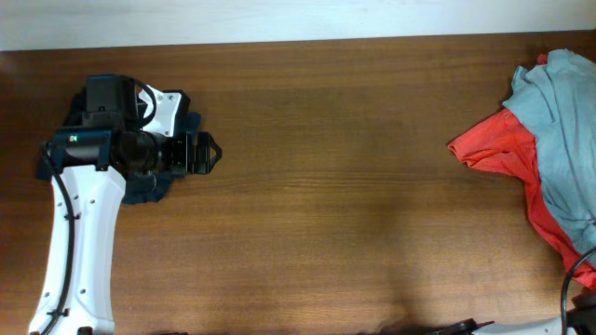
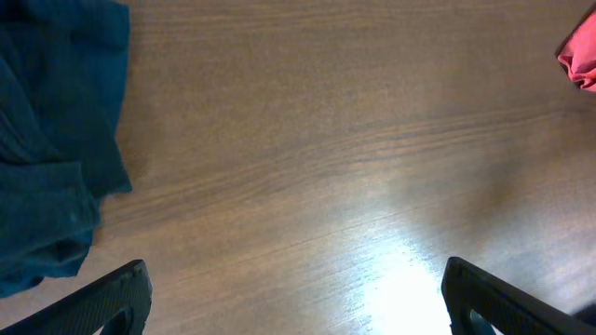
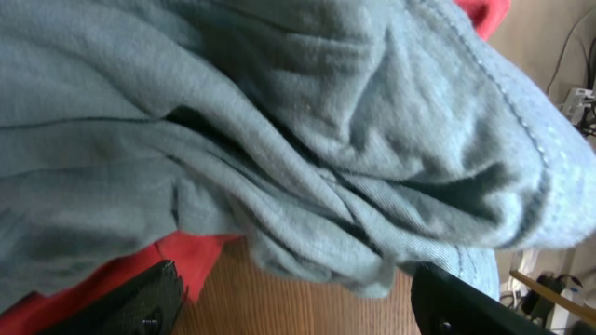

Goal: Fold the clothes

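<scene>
Overhead: left gripper at left side of table, above navy shirt. Grey shirt bunched at right edge, lying on red shirt.
Left wrist: jaws spread wide, bare wood between. Navy shirt at left, red corner top right.
Right wrist: right gripper jaws spread, nothing pinched. Crumpled grey shirt just ahead, red underneath.

navy shirt: mostly under L arm | grey-blue shirt + red shirt: cut, frame edge
</scene>
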Motion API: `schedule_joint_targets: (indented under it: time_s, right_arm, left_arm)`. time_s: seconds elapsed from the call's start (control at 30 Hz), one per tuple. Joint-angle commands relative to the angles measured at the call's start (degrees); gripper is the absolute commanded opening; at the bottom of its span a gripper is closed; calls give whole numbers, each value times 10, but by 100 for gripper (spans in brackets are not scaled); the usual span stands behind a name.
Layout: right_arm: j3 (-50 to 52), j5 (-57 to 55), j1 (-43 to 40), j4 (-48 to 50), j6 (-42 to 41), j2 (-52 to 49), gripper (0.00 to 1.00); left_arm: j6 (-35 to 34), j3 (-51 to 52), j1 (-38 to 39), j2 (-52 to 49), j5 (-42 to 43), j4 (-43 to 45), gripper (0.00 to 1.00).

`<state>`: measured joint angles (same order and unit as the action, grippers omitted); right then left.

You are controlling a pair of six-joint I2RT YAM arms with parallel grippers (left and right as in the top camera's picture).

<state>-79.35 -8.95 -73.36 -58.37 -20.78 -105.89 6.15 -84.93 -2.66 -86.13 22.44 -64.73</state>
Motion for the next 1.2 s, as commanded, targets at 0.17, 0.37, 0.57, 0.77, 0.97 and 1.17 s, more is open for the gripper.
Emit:
schedule_joint_targets:
  time_s: [0.17, 0.37, 0.57, 0.77, 0.97, 1.17]
  right_arm:
    - [33, -4, 0, 30, -7, -4, 70]
    - [41, 7, 1, 36, -14, -4, 47]
    - [39, 136, 8, 36, -14, 12, 4]
    - [16, 376, 52, 36, -6, 95, 4]
    - [6, 520, 182, 43, -5, 245, 4]
    - [6, 518, 417, 100, -5, 346, 4]
  left_arm:
    - [-1, -10, -1, 3, -2, -20, 99]
    - [0, -10, -1, 3, -2, -27, 99]
    - [1, -10, -1, 3, -2, -30, 99]
    - [1, -19, -1, 3, -2, -31, 99]
    - [1, -86, -1, 3, -2, -38, 99]
    - [1, -206, -1, 3, -2, -39, 99]
